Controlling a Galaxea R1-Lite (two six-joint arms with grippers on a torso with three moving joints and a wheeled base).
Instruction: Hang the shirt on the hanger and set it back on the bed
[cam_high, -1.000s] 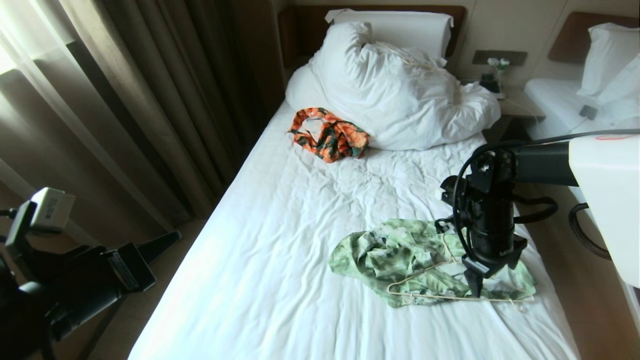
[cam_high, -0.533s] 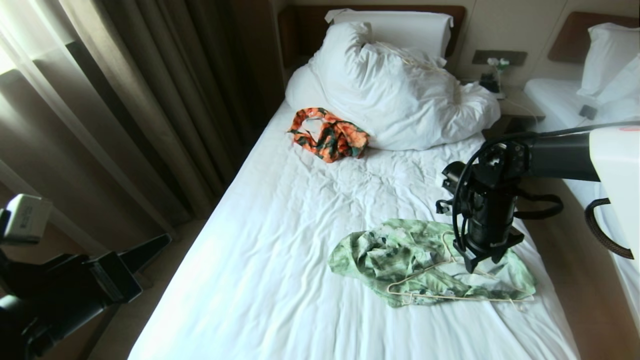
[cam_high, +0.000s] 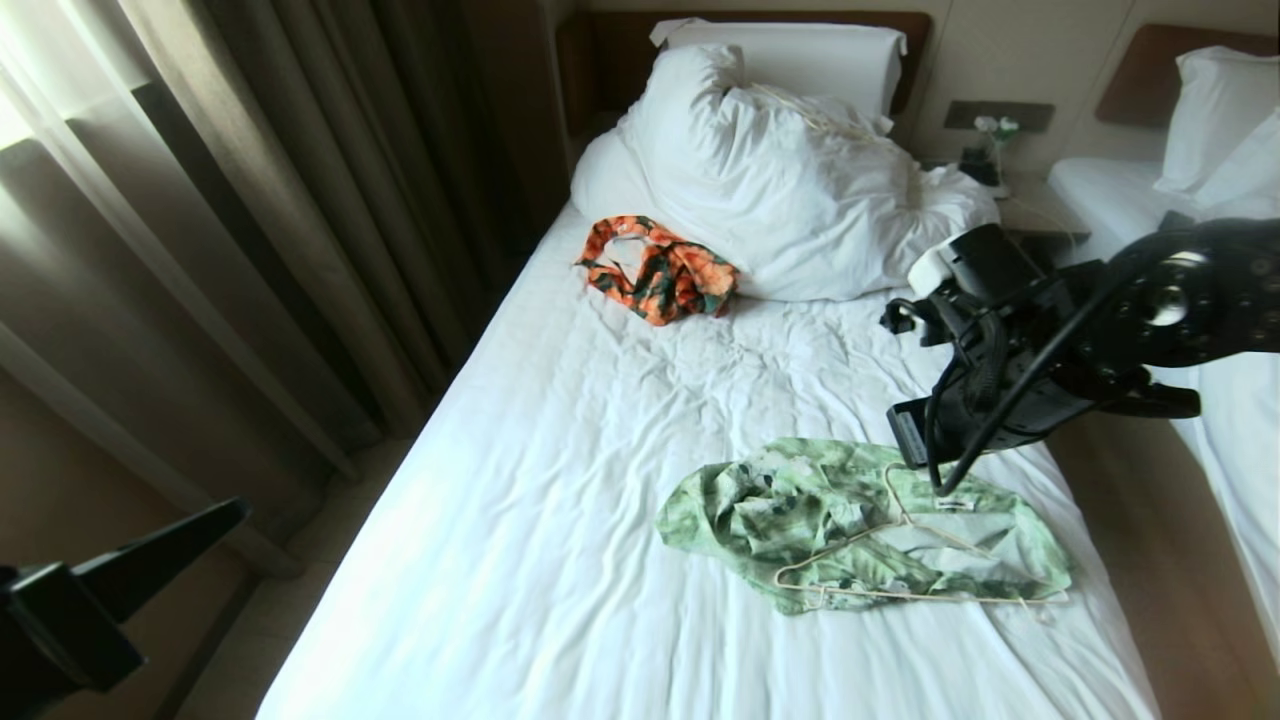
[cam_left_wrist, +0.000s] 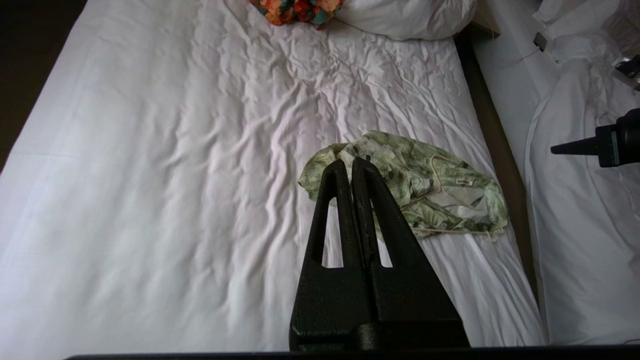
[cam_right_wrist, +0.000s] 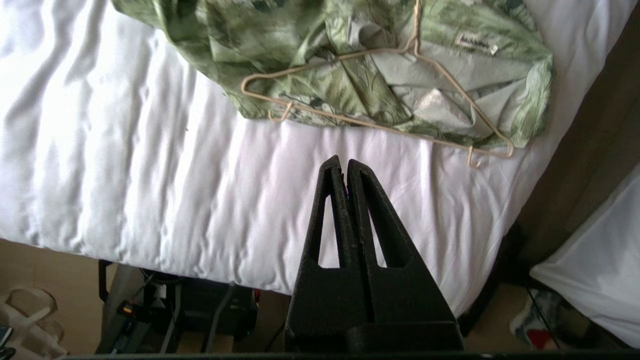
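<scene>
The pale green leaf-print shirt lies crumpled on the bed near its right edge. The cream wire hanger rests flat on top of it, outside the fabric, hook toward the headboard. My right arm hangs above the bed's right edge. Its gripper is shut and empty, clear of the shirt and hanger. My left gripper sits low at the left of the bed; in its own view it is shut and empty, with the shirt beyond it.
An orange floral garment lies by the bunched duvet and pillow. Curtains run along the left. A nightstand and a second bed stand right, across a strip of floor.
My right gripper has shut from open, risen off the hanger and swung up and to the right. The left arm has risen a little. Shirt and hanger have not moved.
</scene>
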